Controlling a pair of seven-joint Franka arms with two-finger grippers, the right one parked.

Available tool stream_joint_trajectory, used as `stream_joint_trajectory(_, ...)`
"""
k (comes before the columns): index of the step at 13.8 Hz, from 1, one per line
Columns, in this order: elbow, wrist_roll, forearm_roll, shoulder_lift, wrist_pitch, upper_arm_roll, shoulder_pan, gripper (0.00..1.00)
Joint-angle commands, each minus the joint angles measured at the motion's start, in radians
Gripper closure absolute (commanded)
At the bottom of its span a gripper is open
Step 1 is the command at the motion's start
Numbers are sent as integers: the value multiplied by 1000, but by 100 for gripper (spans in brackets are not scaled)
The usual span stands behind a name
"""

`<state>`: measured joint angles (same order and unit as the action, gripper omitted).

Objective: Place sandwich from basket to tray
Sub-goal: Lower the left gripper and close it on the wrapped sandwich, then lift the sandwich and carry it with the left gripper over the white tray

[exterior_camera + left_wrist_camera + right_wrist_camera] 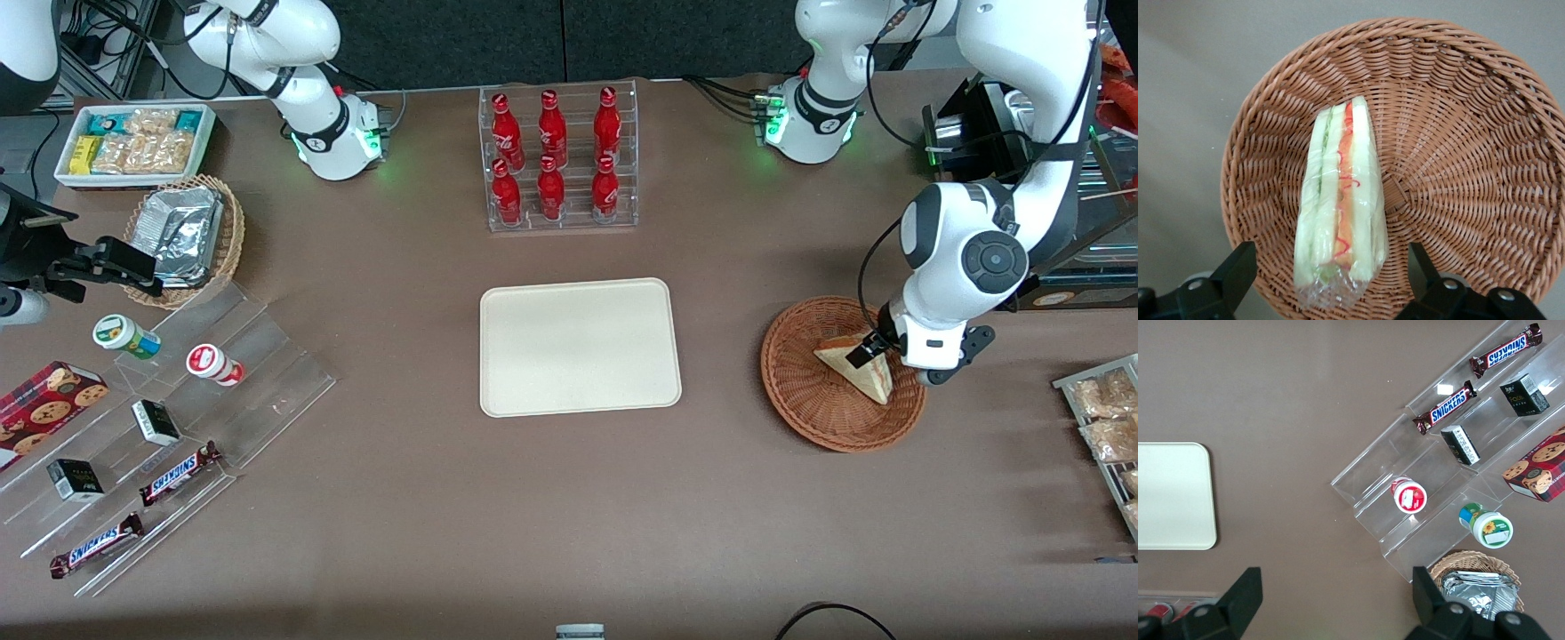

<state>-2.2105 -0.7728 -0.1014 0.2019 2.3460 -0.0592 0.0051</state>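
The sandwich [861, 366] [1341, 207], a plastic-wrapped wedge of pale bread with red and green filling, lies in the reddish-brown wicker basket [800, 391] [1458, 133] toward the working arm's end of the table. My gripper [876, 348] [1331, 277] hangs just over the basket, open. Its two black fingers [1237, 267] stand one on each side of the sandwich's wrapped end, with a gap between each finger and the wrap. The cream tray [580, 347] lies flat at the table's middle, with nothing on it.
A clear rack of red bottles [558, 158] stands farther from the front camera than the tray. Snack packets on a rack [1107, 418] lie near the basket at the table's end. A clear stepped shelf with candy bars and cups [142, 436] and a foil-packet basket [187, 236] sit toward the parked arm's end.
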Motion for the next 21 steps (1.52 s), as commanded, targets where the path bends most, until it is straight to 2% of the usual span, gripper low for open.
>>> stream_joint_trajectory(1,-24,-20,0,22,55,1,-5,0)
stream_joint_trajectory(5,-31,-34,2,65,55,2,-4,0)
stream_joint_trajectory(6,-34,-34,0,67,46,1,-2,8)
stream_joint_trajectory(7,-34,-36,0,64,38,1,-2,30)
stream_joint_trajectory(8,-31,-36,0,60,21,2,-2,68)
stream_joint_trajectory(9,-29,-34,0,59,9,2,-2,100)
stream_joint_trajectory(12,10,-20,-7,54,-72,1,1,100)
stream_joint_trajectory(15,151,-33,-15,96,-232,-7,-19,100)
stream_joint_trajectory(21,276,-37,-3,83,-405,-7,-181,100)
